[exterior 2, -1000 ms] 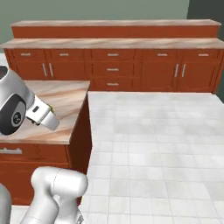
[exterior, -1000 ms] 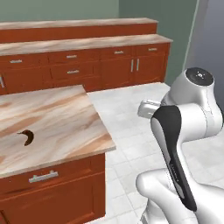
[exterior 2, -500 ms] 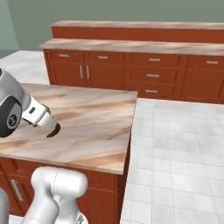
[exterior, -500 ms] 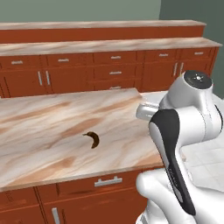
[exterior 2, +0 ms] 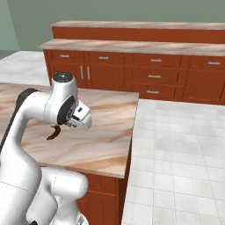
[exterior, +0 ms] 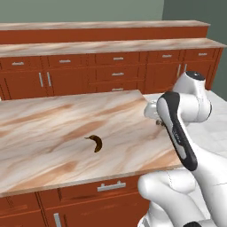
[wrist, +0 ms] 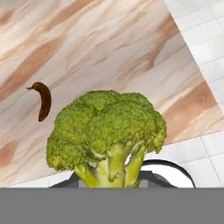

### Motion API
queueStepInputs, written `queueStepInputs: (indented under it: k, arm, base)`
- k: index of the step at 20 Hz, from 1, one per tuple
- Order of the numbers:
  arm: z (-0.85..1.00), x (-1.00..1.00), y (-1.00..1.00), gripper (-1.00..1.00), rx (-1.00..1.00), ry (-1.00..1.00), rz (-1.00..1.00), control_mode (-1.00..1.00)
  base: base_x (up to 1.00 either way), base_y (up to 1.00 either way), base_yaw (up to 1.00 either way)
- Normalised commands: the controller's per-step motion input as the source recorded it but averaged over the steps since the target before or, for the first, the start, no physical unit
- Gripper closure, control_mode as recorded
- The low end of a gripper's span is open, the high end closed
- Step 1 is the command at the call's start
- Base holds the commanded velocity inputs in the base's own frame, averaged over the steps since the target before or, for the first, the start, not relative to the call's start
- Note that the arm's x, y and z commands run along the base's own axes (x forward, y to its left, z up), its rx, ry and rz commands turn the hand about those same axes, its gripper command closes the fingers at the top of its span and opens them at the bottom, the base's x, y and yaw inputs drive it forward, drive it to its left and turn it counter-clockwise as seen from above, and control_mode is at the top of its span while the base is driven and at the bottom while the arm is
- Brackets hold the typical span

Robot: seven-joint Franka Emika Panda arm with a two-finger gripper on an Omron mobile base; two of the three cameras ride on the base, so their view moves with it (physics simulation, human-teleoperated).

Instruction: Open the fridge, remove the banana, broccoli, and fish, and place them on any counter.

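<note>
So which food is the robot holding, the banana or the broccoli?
The broccoli. It sits right in the gripper, held up above the counter. The brown banana lies by itself on the marble counter.

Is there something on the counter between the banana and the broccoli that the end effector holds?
No. In the hand view only bare marble of the counter lies between the banana and the held broccoli.

A long run of red-brown cabinets [exterior: 111, 71] with silver bar handles spans the back, from 9 to 3 o'clock, under a raised two-level marble ledge. Above it, at 12 o'clock, stands a plain grey-green wall [exterior: 80, 9]. Pale square floor tiles [exterior 2: 176, 149] cover the ground at 3 o'clock.
</note>
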Motion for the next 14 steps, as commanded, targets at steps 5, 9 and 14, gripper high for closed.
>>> queueStepInputs:
  k: [5,9,14]
  arm:
    - [-1.00,1.00,-0.30,1.00,0.03,0.15,0.12,-1.00]
    - [-1.00,1.00,0.13,1.00,0.00,0.12,0.14,-1.00]
    - [-0.84,0.91,0.55,1.00,-0.08,0.02,0.13,-1.00]
  base:
    - [0.00,0.00,0.00]
    - [0.00,0.00,0.00]
    - [0.00,0.00,0.00]
